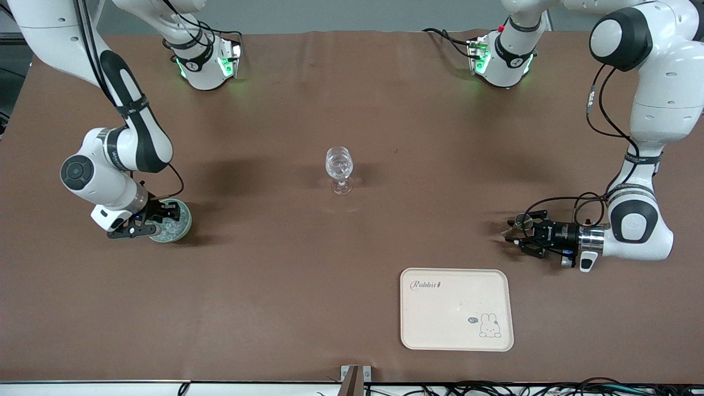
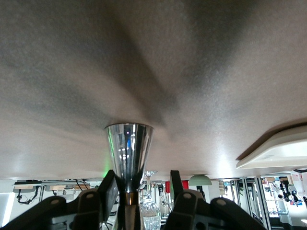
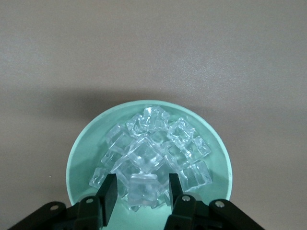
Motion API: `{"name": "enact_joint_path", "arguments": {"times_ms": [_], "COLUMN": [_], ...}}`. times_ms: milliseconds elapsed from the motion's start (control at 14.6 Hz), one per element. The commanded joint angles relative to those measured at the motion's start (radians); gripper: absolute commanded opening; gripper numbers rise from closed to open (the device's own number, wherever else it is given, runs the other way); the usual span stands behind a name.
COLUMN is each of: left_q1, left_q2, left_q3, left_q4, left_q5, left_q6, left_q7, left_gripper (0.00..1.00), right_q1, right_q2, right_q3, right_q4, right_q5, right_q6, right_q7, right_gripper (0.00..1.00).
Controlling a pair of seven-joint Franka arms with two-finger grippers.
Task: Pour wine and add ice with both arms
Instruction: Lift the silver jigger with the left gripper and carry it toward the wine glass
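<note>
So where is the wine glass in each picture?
Front view: the wine glass stands mid-table, between both arms.
Left wrist view: the glass peeks out low down, past a shiny metal cup in the left gripper.
Right wrist view: not in it.
Shared landmark: the cream tray, whose corner shows in the left wrist view.

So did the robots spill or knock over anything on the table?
Nothing stands out. The wine glass stands upright mid-table, and no spill shows. The ice is heaped inside its green bowl, with the right gripper around one cube. The left gripper holds a shiny metal cup sideways.
</note>
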Motion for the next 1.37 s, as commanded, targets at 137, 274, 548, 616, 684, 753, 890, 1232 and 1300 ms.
{"name": "enact_joint_path", "arguments": {"times_ms": [137, 274, 548, 616, 684, 753, 890, 1232, 1300], "left_q1": [0.002, -0.003, -0.001, -0.003, -0.003, 0.0, 0.0, -0.006, -0.009], "left_q2": [-0.009, -0.012, -0.013, -0.015, -0.015, -0.016, -0.024, -0.05, -0.055], "left_q3": [0.002, 0.002, -0.002, -0.005, -0.024, -0.047, -0.088, -0.223, -0.249], "left_q4": [0.001, 0.005, 0.009, 0.009, 0.01, 0.01, 0.018, 0.019, 0.019], "left_q5": [-0.01, -0.011, -0.016, -0.021, -0.033, -0.048, -0.074, -0.088, -0.087], "left_q6": [-0.014, -0.026, -0.028, -0.028, -0.028, -0.028, -0.026, -0.011, 0.003], "left_q7": [-0.003, -0.009, -0.013, -0.011, -0.006, -0.006, -0.016, -0.063, -0.106], "left_gripper": [0.16, 0.02, 0.01, 0.01, 0.01, 0.01, 0.01, 0.01, 0.01], "right_q1": [-0.01, -0.01, -0.009, -0.009, -0.009, -0.009, -0.009, -0.007, -0.007], "right_q2": [0.002, 0.002, 0.002, 0.002, 0.002, 0.002, 0.001, 0.001, 0.001], "right_q3": [0.006, 0.006, 0.006, 0.006, 0.006, 0.006, 0.006, 0.006, 0.006], "right_q4": [-0.003, -0.003, -0.003, -0.003, -0.003, -0.003, -0.004, -0.008, -0.008], "right_q5": [0.008, 0.008, 0.008, 0.008, 0.008, 0.008, 0.008, 0.008, 0.008], "right_q6": [0.012, 0.011, 0.003, 0.002, 0.002, 0.0, -0.002, -0.003, -0.011], "right_q7": [-0.019, -0.019, -0.018, -0.018, -0.019, -0.018, -0.018, -0.018, -0.018], "right_gripper": [0.44, 0.42, 0.42, 0.42, 0.42, 0.42, 0.42, 0.42, 0.42]}}
